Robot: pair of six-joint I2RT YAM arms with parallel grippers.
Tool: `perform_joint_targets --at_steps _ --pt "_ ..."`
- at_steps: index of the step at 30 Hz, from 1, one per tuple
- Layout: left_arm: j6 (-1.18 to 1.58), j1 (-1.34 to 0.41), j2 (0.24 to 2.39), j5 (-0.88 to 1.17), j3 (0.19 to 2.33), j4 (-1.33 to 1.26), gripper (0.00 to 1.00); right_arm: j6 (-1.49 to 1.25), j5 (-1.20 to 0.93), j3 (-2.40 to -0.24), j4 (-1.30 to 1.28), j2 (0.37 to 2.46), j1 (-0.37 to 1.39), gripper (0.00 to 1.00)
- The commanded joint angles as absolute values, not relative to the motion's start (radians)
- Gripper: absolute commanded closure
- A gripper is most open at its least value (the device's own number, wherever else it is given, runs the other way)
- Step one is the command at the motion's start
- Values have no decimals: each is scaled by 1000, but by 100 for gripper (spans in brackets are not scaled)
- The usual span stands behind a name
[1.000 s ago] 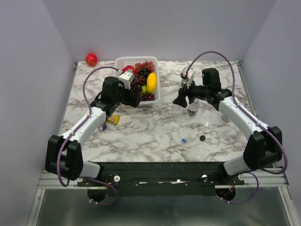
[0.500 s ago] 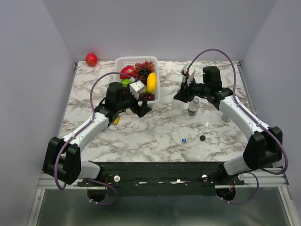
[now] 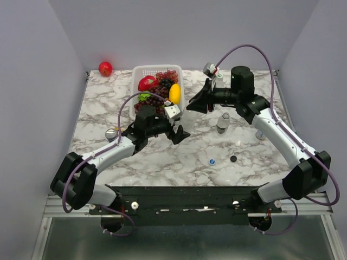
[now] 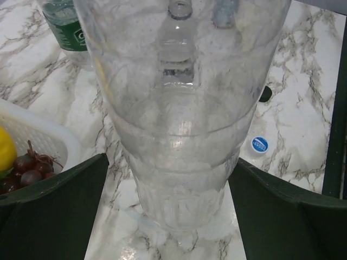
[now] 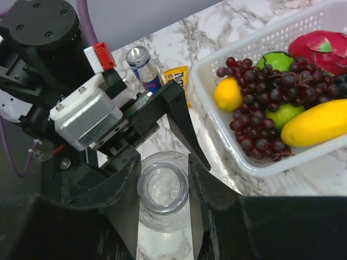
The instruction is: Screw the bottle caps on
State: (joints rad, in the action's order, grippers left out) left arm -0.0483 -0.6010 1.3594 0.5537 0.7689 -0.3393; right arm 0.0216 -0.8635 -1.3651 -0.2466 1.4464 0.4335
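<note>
Marbled white bench (image 3: 162, 154), plain grey walls (image 3: 49, 49) around it. The right end effector (image 5: 163, 184) clamps the open neck of a clear bottle (image 4: 179, 135). The left end effector (image 4: 172, 216) is spread wide, fingers either side of the bottle's body. The blue cap (image 3: 212, 161) and black cap (image 3: 233, 158) lie loose on the bench toward the near edge.

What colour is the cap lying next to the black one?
The cap is blue with a white edge; left wrist view shows it best.

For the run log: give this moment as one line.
right gripper: shut on clear bottle neck, uncapped | left gripper: open, straddling bottle body | blue cap, black cap: on table
</note>
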Motion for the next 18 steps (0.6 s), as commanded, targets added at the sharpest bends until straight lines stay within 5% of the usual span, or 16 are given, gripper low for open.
perform_joint_targets --at_steps 1,8,14,18 --pt "-15 -626 1377 567 767 -442 1 -103 -908 -1316 -161 1402 448 94" --pt "-48 -627 1382 647 773 -400 12 -97 -911 -1312 -160 1382 454 94" --pt "-80 -629 1394 678 785 -348 6 -97 -939 -1316 -150 1382 456 94" --pt "-101 -629 1393 696 787 -336 17 -84 -954 -1328 -172 1393 457 93"
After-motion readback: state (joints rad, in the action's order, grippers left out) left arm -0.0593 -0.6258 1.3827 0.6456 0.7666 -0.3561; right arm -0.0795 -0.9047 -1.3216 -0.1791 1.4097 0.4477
